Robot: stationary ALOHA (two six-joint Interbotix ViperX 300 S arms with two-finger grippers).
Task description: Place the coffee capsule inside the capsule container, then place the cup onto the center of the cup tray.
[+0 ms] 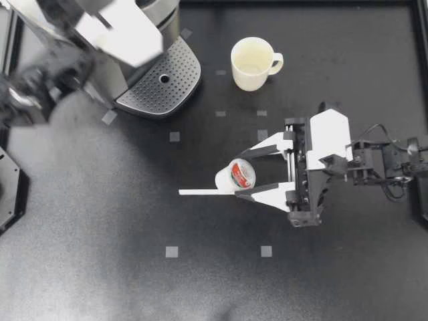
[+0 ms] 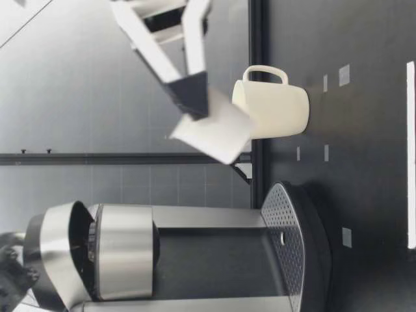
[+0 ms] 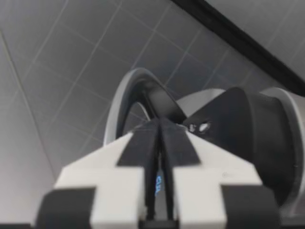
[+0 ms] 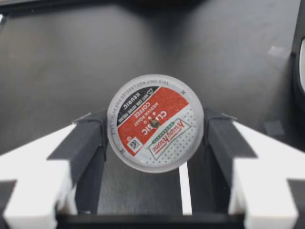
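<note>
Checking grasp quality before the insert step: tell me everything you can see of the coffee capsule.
The coffee capsule is a small white, plastic-looking cup with a round foil lid printed red, black and white. It sits between the fingers of my right gripper, which touch its sides from both flanks. The lid faces back toward the right wrist camera. The low view shows it tilted and held clear of the table.

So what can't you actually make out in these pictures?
Capsule chamber of the silver coffee machine: a blurred white shape covers it in the top view; the low view shows only darkness under the raised lid.
Anything between the closed fingers of my left gripper: left wrist view, gap too thin.
</note>
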